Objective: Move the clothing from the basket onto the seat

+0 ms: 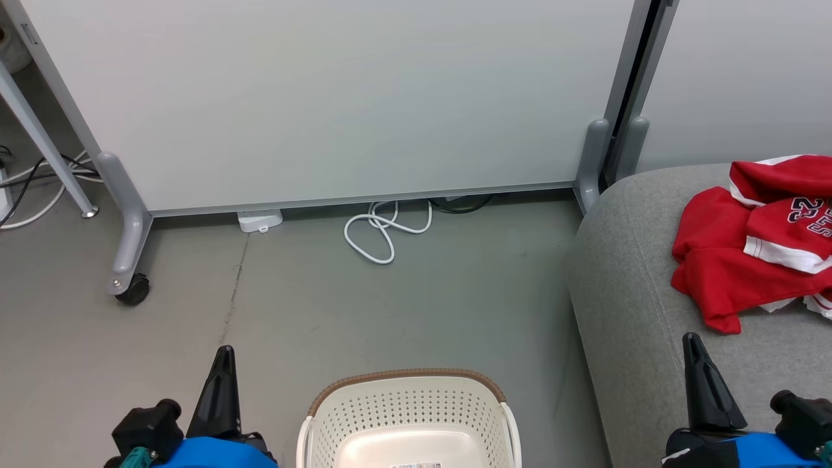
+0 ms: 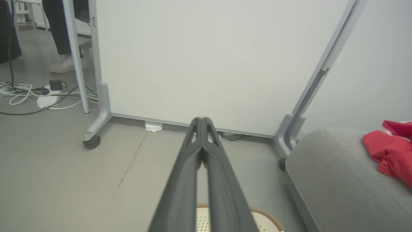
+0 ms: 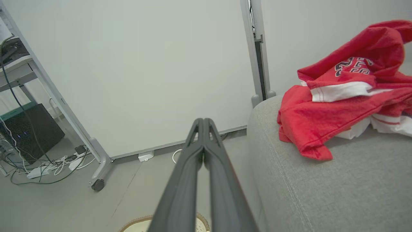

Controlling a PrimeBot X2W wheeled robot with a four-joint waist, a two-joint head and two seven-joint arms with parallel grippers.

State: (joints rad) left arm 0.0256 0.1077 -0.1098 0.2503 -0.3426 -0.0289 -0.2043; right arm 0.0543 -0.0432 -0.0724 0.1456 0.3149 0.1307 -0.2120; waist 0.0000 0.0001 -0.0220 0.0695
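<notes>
Apparently we are finished: red white-trimmed clothing [image 1: 754, 240] lies on the light-grey fabric seat [image 1: 637, 312] at right, the cream perforated plastic basket [image 1: 409, 375] at bottom centre looks empty, and left gripper [image 1: 224, 354] and right gripper [image 1: 692, 341] are pinched together holding nothing, so next we need only withdraw.

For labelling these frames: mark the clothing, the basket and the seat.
clothing [image 1: 718, 273], head view, red fabric of the heap
basket [image 1: 406, 406], head view, perforated far wall
seat [image 1: 624, 279], head view, bare grey cushion near its left edge
</notes>
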